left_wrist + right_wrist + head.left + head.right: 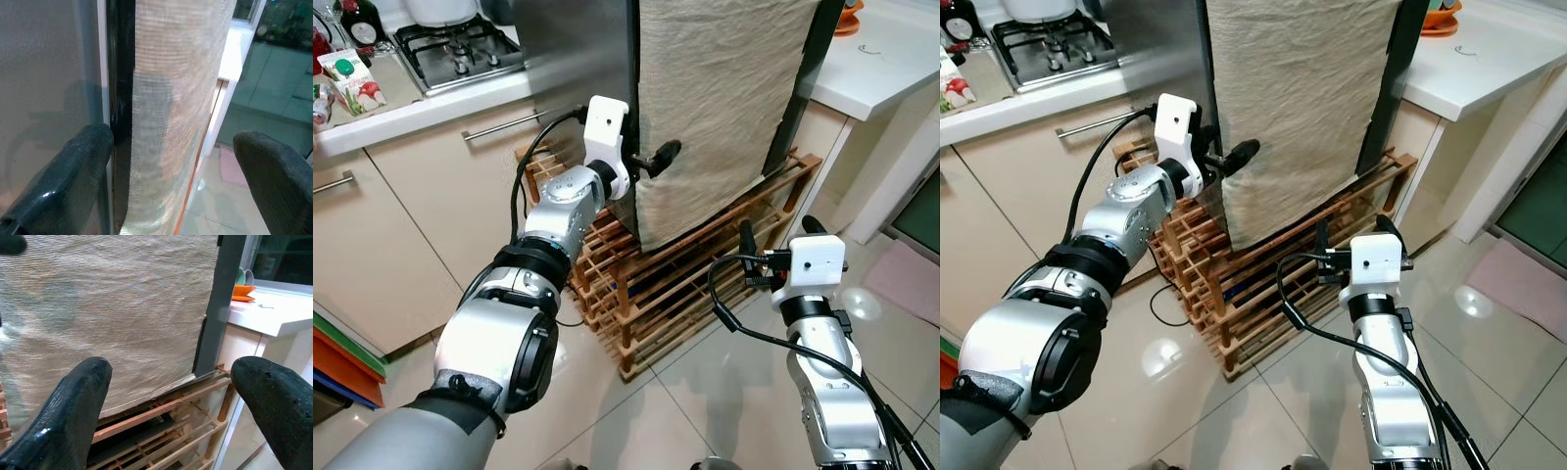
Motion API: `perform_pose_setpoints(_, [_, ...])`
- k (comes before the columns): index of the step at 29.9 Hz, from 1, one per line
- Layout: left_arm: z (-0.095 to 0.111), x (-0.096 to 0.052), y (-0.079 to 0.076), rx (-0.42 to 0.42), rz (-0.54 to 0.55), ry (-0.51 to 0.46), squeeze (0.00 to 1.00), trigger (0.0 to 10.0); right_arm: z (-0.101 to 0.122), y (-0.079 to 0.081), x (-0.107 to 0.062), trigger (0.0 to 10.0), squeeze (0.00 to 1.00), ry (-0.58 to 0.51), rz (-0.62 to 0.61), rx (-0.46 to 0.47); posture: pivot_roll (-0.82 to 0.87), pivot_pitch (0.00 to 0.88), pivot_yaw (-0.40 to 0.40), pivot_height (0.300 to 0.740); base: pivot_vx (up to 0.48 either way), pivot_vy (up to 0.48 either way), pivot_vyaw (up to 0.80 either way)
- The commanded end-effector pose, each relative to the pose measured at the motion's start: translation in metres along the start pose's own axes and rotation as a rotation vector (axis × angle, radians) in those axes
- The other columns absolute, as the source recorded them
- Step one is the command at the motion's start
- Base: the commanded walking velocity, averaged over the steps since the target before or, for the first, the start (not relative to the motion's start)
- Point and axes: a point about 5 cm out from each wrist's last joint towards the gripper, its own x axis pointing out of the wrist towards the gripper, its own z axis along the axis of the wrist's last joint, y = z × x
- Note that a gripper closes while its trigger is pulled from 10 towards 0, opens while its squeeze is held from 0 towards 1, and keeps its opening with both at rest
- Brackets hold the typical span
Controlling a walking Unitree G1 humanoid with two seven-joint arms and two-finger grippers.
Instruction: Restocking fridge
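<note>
The fridge (573,49) has a steel side and a front hung with a beige woven cloth (715,108). It stands on a wooden slatted rack (705,284). My left gripper (653,160) is raised to the fridge's left front edge, open. In the left wrist view its fingers (83,161) straddle the cloth's (171,98) edge, one finger by the dark door gap. My right gripper (775,233) is lower, open and holding nothing. It points at the cloth's bottom edge (122,323) and the rack (161,416).
A counter with a gas hob (460,49) and a carton (350,83) runs along the left, above drawers with bar handles (499,125). A white counter (891,59) with an orange bowl (243,291) is on the right. A pink mat (906,279) lies on the tiled floor.
</note>
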Motion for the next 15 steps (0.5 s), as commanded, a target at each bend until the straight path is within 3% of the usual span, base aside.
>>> perform_pose_setpoints(1, [0.001, 0.003, -0.002, 0.029, 0.005, 0.019, 0.0, 10.0, -0.001, 0.0, 0.001, 10.0, 0.0, 0.008, 0.001, 0.002, -0.17, 0.0, 0.049, 0.74, 0.0, 0.0, 0.0])
perform_pose_setpoints(9, [0.002, 0.01, -0.011, 0.005, 0.028, 0.038, 0.0, 10.0, -0.002, -0.001, 0.002, 10.0, 0.0, 0.011, 0.002, 0.0, -0.17, 0.0, 0.046, 0.74, 0.0, 0.0, 0.0])
perform_pose_setpoints(15, [0.009, 0.018, -0.037, 0.015, -0.14, -0.008, 0.0, 10.0, -0.003, -0.001, 0.004, 10.0, 0.0, 0.012, 0.004, -0.001, -0.18, 0.0, 0.045, 0.74, 0.0, 0.0, 0.0])
